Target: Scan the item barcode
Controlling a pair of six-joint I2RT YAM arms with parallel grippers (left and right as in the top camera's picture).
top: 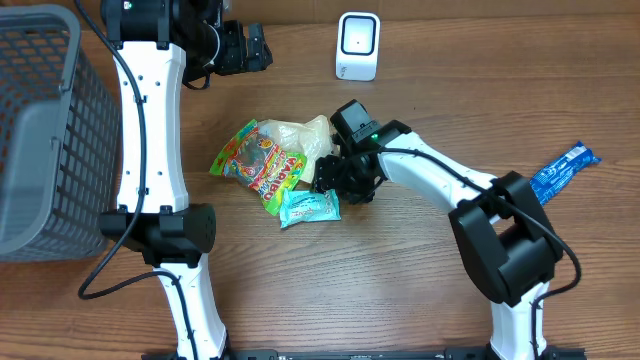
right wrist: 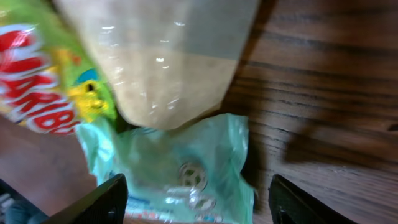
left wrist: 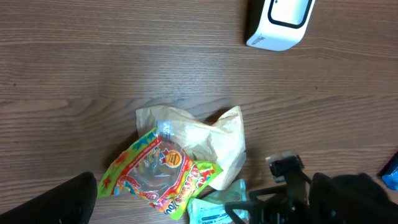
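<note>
The item under my right gripper (top: 335, 190) is a teal packet (top: 310, 207) lying flat on the table. In the right wrist view the packet (right wrist: 186, 168) lies between the two dark fingertips (right wrist: 99, 199), which stand apart and open, with a gap on the right side. The white barcode scanner (top: 358, 45) stands at the back of the table, also seen from the left wrist as the scanner (left wrist: 280, 22). My left gripper (top: 245, 45) hovers open at the back left, holding nothing.
A colourful gummy bag (top: 258, 165) and a beige bag (top: 300, 135) lie touching the teal packet. A blue packet (top: 563, 170) lies at the far right. A grey basket (top: 40, 130) fills the left edge.
</note>
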